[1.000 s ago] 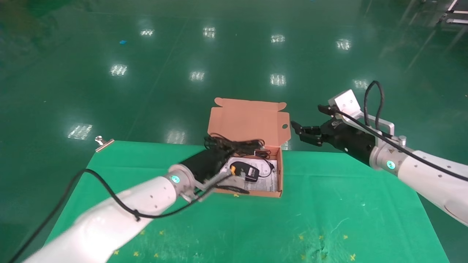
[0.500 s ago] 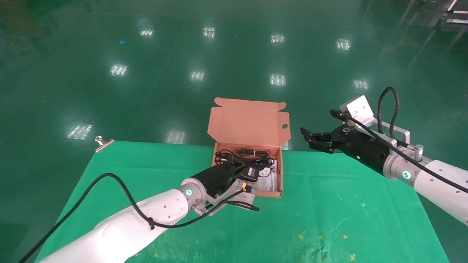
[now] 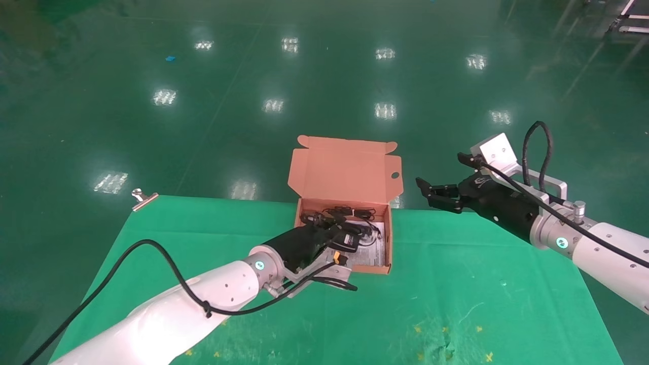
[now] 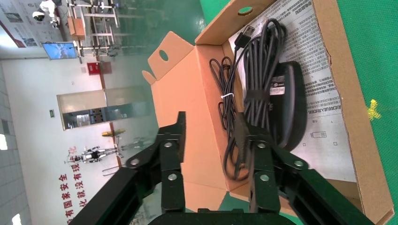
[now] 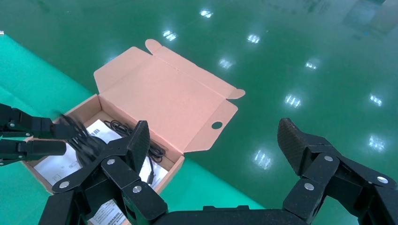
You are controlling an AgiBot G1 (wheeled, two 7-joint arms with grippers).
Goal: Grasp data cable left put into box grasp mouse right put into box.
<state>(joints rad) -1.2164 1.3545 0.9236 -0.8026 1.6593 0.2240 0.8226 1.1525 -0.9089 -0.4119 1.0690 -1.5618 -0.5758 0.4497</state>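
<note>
The salmon-orange box (image 3: 345,167) stands open at the table's far edge, lid up, with a white leaflet (image 3: 372,248) on its floor. The black mouse (image 4: 292,105) lies on the leaflet, and the data cable (image 4: 256,89) bundle lies across it; the cable also shows in the head view (image 3: 347,213). My left gripper (image 3: 337,230) reaches into the box from the front; in the left wrist view (image 4: 213,124) its jaws stand slightly apart, one finger (image 4: 260,154) touching the cable. My right gripper (image 3: 439,170) is open and empty in the air right of the box (image 5: 173,98).
A green cloth (image 3: 456,284) covers the table, with small yellow marks near the front. A metal clip (image 3: 144,198) sits at its far left corner. Beyond the far edge is shiny green floor.
My left gripper carried the cable bundle over the box and lowered it onto the mouse. My right gripper drew back a little to the right and opened fully.
</note>
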